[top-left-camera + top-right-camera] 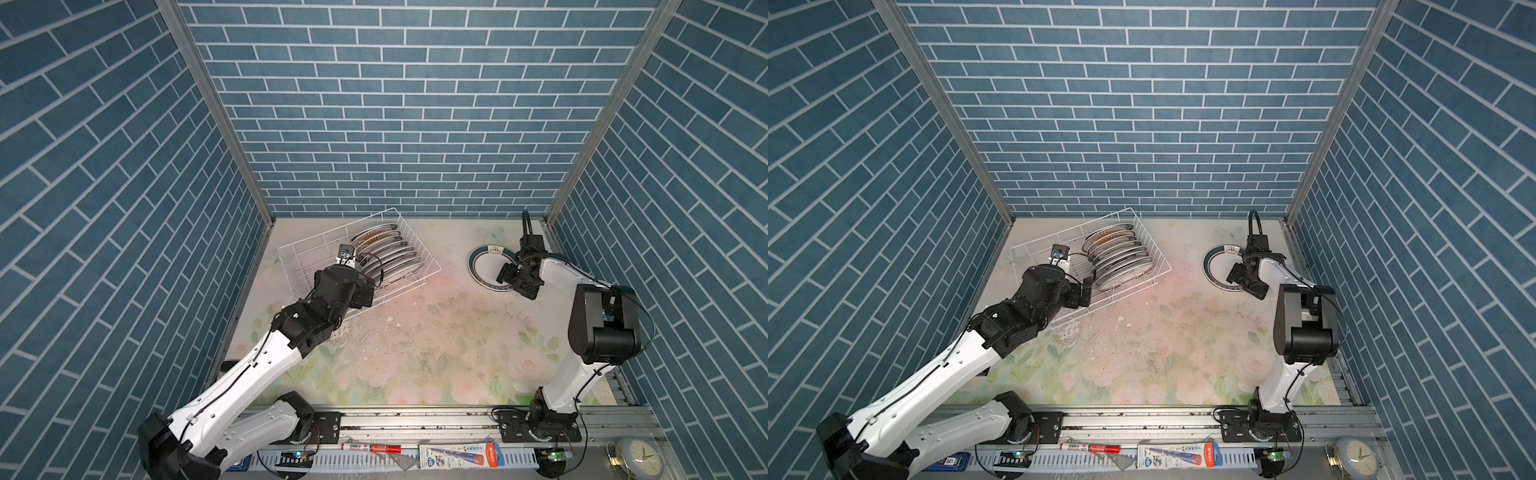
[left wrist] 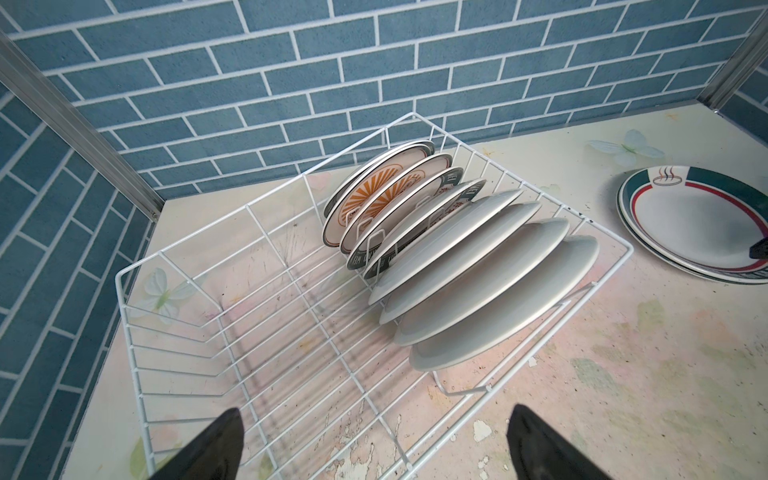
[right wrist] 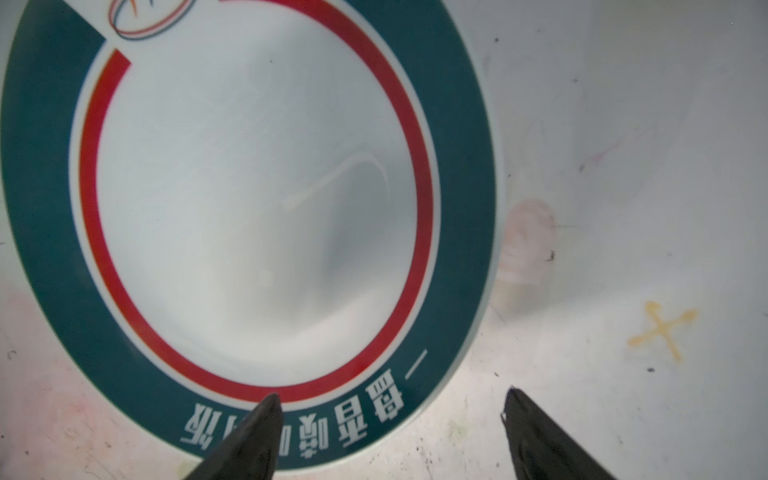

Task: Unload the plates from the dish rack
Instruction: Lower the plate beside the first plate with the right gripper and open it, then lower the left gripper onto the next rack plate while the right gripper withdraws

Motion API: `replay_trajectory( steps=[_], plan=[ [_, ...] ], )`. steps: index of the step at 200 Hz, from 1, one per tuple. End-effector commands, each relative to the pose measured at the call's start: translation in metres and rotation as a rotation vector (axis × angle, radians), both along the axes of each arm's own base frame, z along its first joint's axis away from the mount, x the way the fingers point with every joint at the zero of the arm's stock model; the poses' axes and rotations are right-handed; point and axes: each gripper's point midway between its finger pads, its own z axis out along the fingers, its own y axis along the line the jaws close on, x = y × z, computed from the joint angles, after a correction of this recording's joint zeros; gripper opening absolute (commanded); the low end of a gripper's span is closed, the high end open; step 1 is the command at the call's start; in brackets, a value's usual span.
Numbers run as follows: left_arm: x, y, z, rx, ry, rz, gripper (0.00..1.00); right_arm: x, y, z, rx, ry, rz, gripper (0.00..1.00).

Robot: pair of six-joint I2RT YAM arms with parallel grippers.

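Note:
The white wire dish rack [image 1: 335, 228] [image 1: 1067, 228] [image 2: 249, 204] stands at the back left of the table. Several plates [image 1: 384, 257] [image 1: 1119, 259] [image 2: 478, 274] stand on edge in its right half: white backs nearest, orange sunburst faces at the far end. My left gripper [image 2: 376, 409] [image 1: 368, 291] hangs open over the rack's empty near part and holds nothing. A green-rimmed plate [image 1: 488, 266] [image 1: 1221, 266] [image 2: 690, 224] [image 3: 249, 199] lies flat at the back right, with another plate's rim under it. My right gripper [image 3: 391, 394] [image 1: 505, 276] is open above its edge, one finger over the rim, one over the table.
Blue brick walls close in the back and both sides. A marker [image 1: 370, 448], a blue package [image 1: 457, 455] and a clock [image 1: 638, 457] lie along the front rail. An orange cross [image 3: 663, 330] is marked on the table beside the flat plate.

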Motion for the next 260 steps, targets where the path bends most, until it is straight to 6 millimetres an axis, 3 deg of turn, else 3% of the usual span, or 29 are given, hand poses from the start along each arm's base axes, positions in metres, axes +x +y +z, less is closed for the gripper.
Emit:
replay_trajectory(
  steps=[1,34,77,126,175,260],
  plan=[
    [0.000,-0.004,0.006,0.011,-0.011,-0.045,0.99,-0.014,-0.013,0.032,-0.095,-0.057,-0.002,0.99],
    [0.005,-0.017,-0.006,0.053,0.055,-0.089,0.99,-0.031,0.001,0.050,-0.032,-0.147,0.024,0.99],
    [0.010,-0.056,-0.021,0.225,0.066,-0.139,0.99,-0.054,0.031,0.055,0.128,-0.232,0.108,0.99],
    [0.014,-0.096,-0.036,0.417,0.072,-0.163,0.99,-0.071,0.039,0.051,0.176,-0.251,0.137,0.99],
    [0.020,-0.107,-0.050,0.495,0.084,-0.163,0.99,-0.075,0.040,0.050,0.180,-0.252,0.139,0.99],
    [0.033,-0.120,-0.070,0.581,0.087,-0.193,0.72,-0.078,0.040,0.046,0.178,-0.238,0.140,0.99]
  ],
)
